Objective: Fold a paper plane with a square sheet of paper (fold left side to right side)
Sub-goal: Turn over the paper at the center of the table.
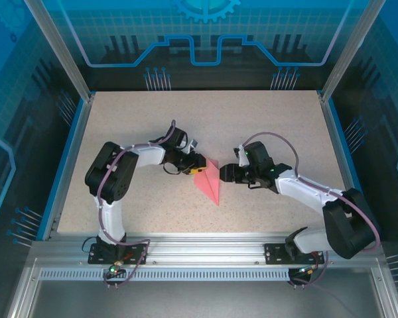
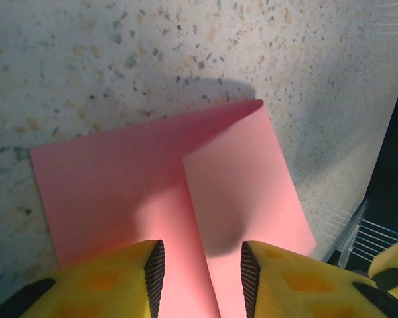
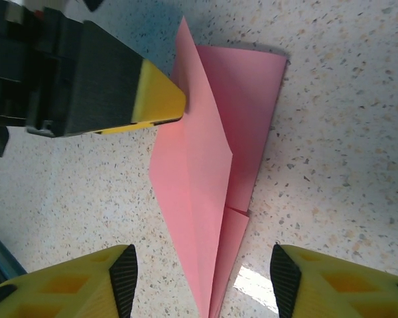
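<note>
I see the paper plane (image 1: 211, 180) lying in the middle of the surface (image 1: 272, 126), a part-folded pink dart with its sharp point toward the arm bases. My left hand (image 1: 198, 163) sits at its left edge, fingers parted and gripping nothing, with the paper flat beneath them. My right hand (image 1: 227, 172) faces it from the right, also released, its fingers spread wide over the paper.

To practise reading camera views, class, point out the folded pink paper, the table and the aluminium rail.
folded pink paper (image 1: 210, 181), top view, middle of its face.
table (image 1: 265, 119), top view, bare speckled surface.
aluminium rail (image 1: 205, 248), top view, middle of its length.
</note>
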`<control>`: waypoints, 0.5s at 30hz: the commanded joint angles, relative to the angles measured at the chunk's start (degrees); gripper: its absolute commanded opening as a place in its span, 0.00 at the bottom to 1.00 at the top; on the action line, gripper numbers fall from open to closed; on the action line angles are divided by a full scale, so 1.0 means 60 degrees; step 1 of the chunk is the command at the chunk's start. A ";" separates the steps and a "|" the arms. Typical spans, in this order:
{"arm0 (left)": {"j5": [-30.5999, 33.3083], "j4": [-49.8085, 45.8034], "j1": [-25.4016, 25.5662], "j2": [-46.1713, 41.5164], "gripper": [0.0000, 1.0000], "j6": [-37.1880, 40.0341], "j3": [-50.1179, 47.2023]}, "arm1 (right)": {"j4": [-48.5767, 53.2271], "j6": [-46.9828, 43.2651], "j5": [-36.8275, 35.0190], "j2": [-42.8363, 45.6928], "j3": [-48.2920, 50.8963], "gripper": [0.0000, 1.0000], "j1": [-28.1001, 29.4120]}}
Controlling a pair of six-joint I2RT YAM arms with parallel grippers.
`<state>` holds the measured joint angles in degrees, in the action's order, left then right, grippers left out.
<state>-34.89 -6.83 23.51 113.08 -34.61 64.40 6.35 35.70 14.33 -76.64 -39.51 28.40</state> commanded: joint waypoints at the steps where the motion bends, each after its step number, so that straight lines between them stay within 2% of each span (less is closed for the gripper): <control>1: -0.0398 0.0210 0.0124 0.0289 0.38 -0.0179 0.0405 | -0.0402 0.0229 0.0439 0.0454 0.0296 0.59 -0.0254; 5: -0.0550 0.0251 0.0269 0.0542 0.36 -0.0223 0.0735 | -0.0486 0.0275 0.0990 0.0659 0.0448 0.62 -0.0427; 9: -0.0614 0.0219 0.0303 0.0587 0.19 -0.0203 0.0951 | -0.0479 0.0333 0.1563 0.0761 0.0532 0.70 -0.0645; 12: -0.0535 0.0040 0.0275 0.0320 0.10 -0.0025 0.1070 | -0.0529 0.0389 0.2071 0.0798 0.0601 0.81 -0.0882; 15: -0.0452 -0.0248 0.0077 -0.0134 0.06 0.0110 0.1226 | -0.0631 0.0436 0.2582 0.0875 0.0703 0.99 -0.1162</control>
<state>-36.93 -6.35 24.93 115.77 -35.62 69.67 4.12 38.26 24.73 -72.71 -36.25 23.27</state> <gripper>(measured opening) 0.066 0.947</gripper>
